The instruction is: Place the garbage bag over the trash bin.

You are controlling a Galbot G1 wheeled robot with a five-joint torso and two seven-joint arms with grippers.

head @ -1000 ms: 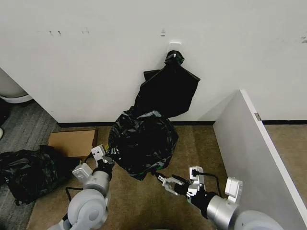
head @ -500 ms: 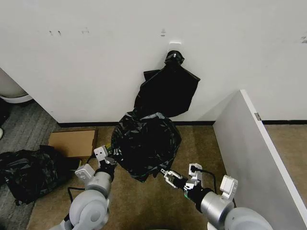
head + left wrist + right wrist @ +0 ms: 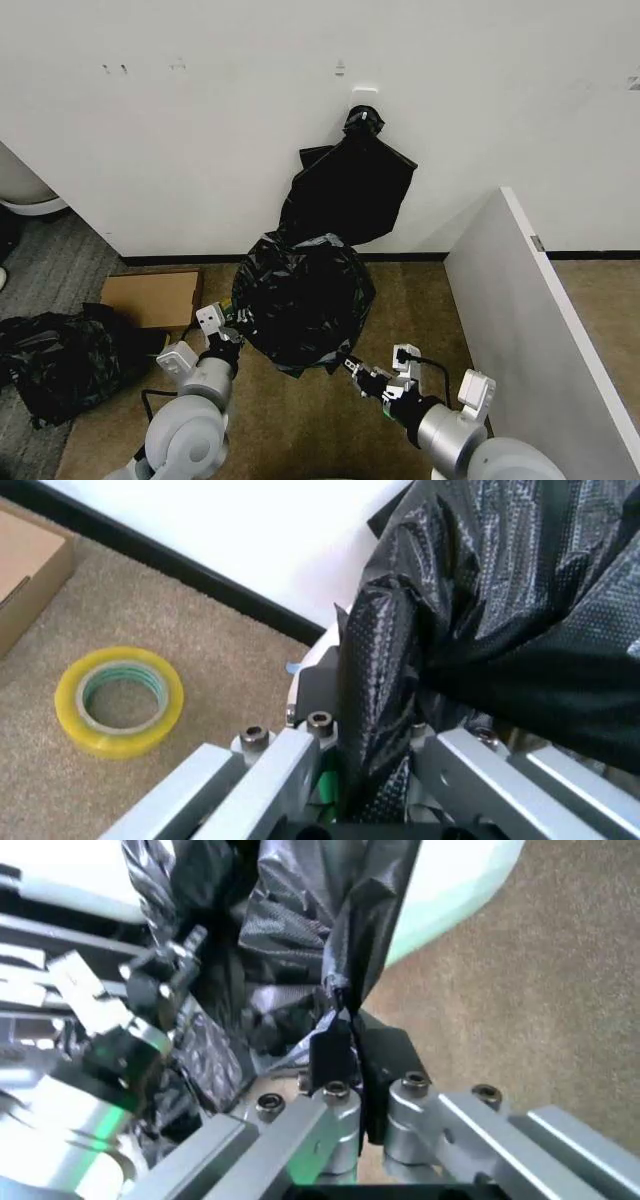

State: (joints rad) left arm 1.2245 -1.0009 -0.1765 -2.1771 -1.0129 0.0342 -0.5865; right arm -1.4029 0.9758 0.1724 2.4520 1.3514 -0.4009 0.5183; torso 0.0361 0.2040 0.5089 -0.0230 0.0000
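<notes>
Garbage bag hiding most of trash bin, both grippers' jaws clamped on bag's edge.

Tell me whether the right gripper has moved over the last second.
Yes. The right gripper, shut on the glossy black garbage bag, has shifted slightly away from the grey partition panel, towards the bag.
</notes>
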